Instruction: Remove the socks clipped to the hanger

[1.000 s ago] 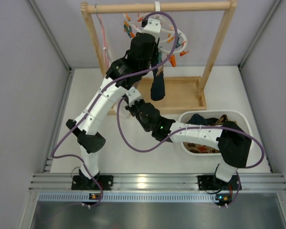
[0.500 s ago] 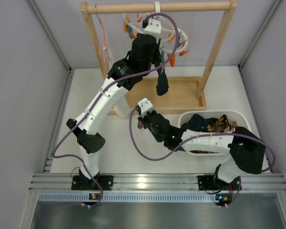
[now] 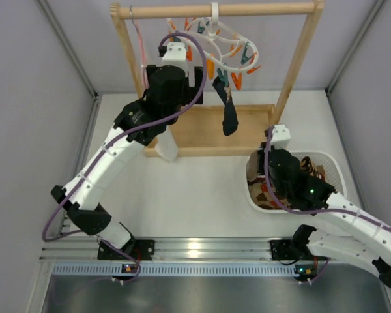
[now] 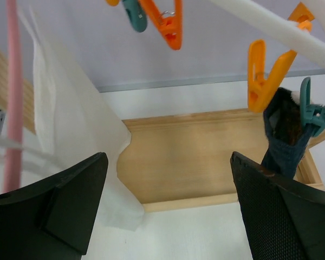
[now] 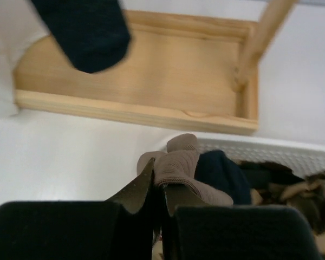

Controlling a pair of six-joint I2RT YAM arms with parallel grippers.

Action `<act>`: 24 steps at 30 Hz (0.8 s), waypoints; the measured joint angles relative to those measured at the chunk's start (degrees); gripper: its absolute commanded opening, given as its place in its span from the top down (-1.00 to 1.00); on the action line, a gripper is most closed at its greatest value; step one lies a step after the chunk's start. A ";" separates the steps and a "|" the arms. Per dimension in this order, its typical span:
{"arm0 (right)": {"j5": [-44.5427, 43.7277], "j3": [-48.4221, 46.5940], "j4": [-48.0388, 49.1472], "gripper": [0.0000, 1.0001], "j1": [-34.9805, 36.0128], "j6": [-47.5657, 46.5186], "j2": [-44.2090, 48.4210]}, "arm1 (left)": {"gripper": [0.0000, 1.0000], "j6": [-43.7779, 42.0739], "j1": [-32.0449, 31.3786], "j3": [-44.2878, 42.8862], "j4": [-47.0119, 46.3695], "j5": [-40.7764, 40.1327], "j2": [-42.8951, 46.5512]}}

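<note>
While a navy sock hangs from the hanger, left jaws spread wide, right jaws pinching a taupe sock at the basket.

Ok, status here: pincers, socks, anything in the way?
Left pincer open by the hanger. Right pincer shut on taupe sock, at basket edge. One dark sock clipped on. White cloth hangs beside left pincer.

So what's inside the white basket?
A dark sock, brown patterned socks, and a taupe sock pinched by the right gripper. The pile hides the basket floor.
</note>
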State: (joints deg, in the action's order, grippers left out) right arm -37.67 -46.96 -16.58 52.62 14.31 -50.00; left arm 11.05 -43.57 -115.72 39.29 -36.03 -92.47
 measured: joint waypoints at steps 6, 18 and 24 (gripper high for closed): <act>1.27 -0.46 -14.75 1.00 -10.51 3.98 4.83 | -0.97 4.50 0.00 12.35 -1.07 -0.63 13.31; 1.51 -1.79 -24.98 1.00 -24.79 8.48 4.55 | -0.97 8.72 0.00 34.51 -0.66 -0.63 34.45; 9.77 5.70 -19.93 1.00 -31.80 10.49 -0.17 | -0.97 8.50 0.00 39.41 -0.68 -0.31 41.00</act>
State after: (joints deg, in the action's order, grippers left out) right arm -27.90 -41.25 -36.51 20.82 24.80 -50.17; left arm 19.55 -43.57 -76.31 38.61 -36.34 -51.46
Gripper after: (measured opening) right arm 0.004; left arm 0.984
